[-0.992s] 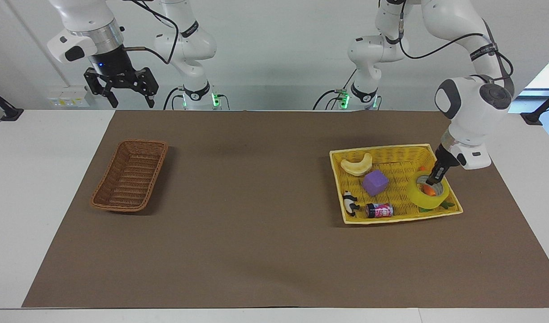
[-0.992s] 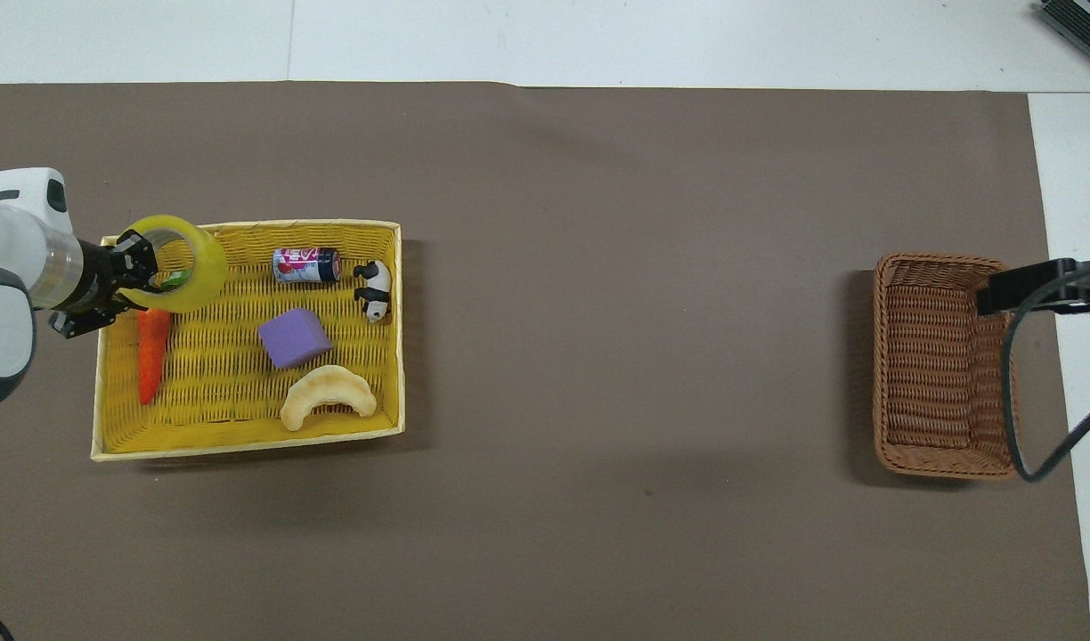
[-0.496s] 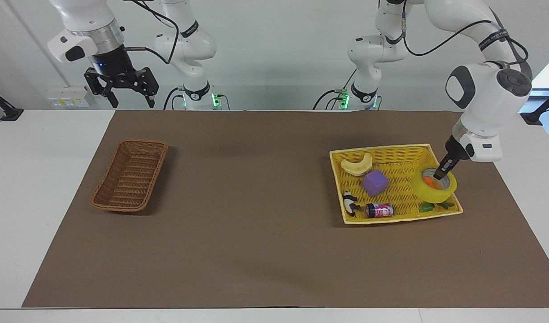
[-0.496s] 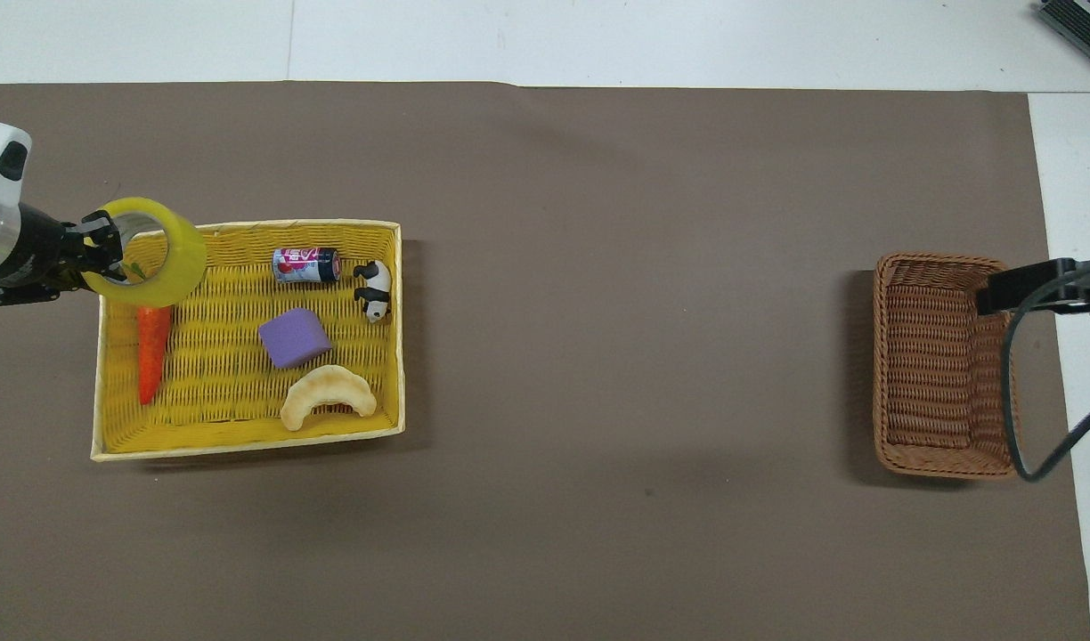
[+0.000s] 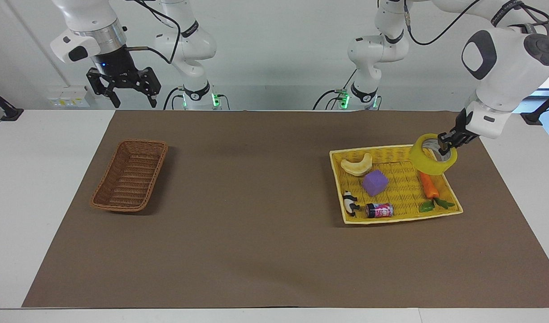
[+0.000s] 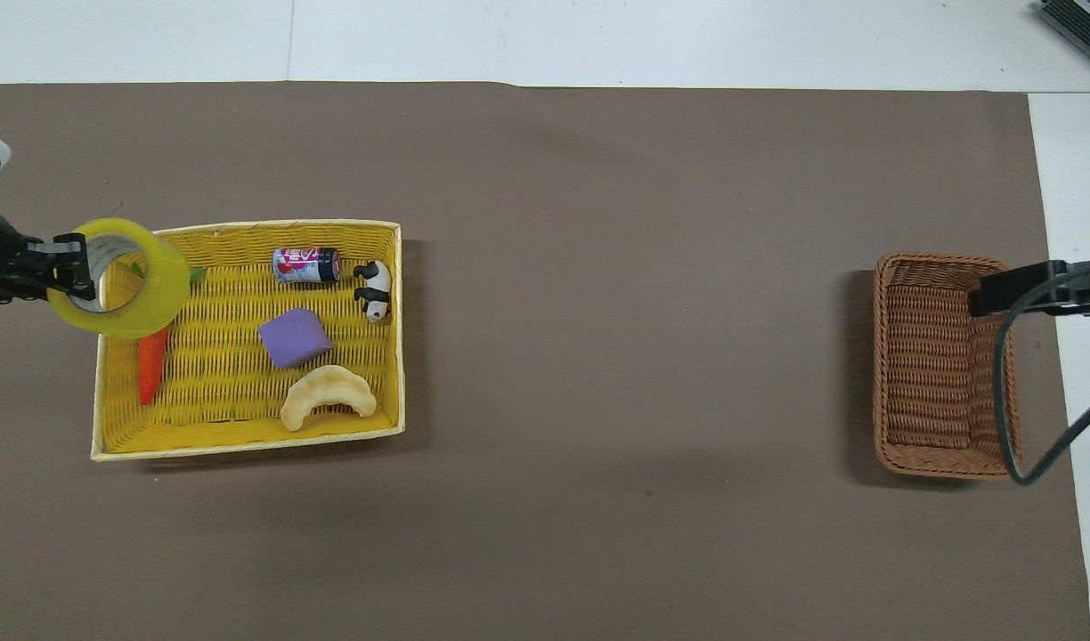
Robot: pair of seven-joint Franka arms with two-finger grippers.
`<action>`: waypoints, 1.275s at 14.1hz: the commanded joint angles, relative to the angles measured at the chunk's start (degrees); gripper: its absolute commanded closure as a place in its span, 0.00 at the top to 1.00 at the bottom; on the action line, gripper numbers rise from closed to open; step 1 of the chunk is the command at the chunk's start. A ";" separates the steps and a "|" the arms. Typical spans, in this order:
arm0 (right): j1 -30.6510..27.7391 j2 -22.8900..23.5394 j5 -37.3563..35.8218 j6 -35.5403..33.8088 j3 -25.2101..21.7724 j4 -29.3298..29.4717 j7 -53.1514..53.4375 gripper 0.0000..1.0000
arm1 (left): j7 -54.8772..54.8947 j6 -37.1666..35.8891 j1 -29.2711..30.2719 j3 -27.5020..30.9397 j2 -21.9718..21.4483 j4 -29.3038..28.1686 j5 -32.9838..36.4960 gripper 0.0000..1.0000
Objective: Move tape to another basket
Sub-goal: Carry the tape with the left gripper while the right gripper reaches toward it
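Tape (image 5: 432,155), the yellow roll, hangs tilted in the air over the edge of the yellow tray (image 5: 393,219) at the left arm's end of the table, clear of the tray floor. Left gripper (image 5: 444,145) is clamped on the roll's wall, 1 finger inside the white core and 1 outside.

Tray contents, nearest the robots first: a pale crescent-shaped piece (image 5: 356,164); a purple cube (image 5: 375,182) and an orange carrot (image 5: 429,185) with green leaves, the carrot lying partly beneath the lifted roll in the overhead view; then a small can (image 5: 379,210) on its side with a panda figure (image 5: 349,202) just beside it.

Brown wicker basket (image 5: 130,175) sits at the right arm's end of the table, well apart from the tray, nothing visible inside.

Right gripper (image 5: 124,87) waits raised high over the basket, fingers spread apart, holding nothing.
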 commanded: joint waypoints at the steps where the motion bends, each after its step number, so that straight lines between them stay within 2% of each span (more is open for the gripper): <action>1: 1.96 -0.25 0.55 6.97 0.22 -6.12 -1.66 1.00 | 1.65 -2.77 -0.85 -2.35 -0.28 0.84 -0.41 0.00; 5: 6.53 2.65 7.38 8.40 0.22 -7.01 2.54 1.00 | 1.48 -3.13 -2.94 -6.84 -2.56 -1.43 -4.62 0.00; 8: 10.75 4.76 13.53 11.03 0.22 -7.10 17.79 1.00 | 0.95 -2.60 -9.09 -6.84 -4.15 -3.38 -8.30 0.00; 12: 11.99 6.52 23.64 13.85 0.13 -7.10 31.54 1.00 | -3.51 -1.20 -16.47 -6.84 -6.78 -6.44 -13.93 0.00; 18: 11.82 8.89 33.77 15.17 0.13 -7.10 35.08 1.00 | -9.15 6.52 -26.23 -6.84 -8.46 -11.11 -18.86 0.00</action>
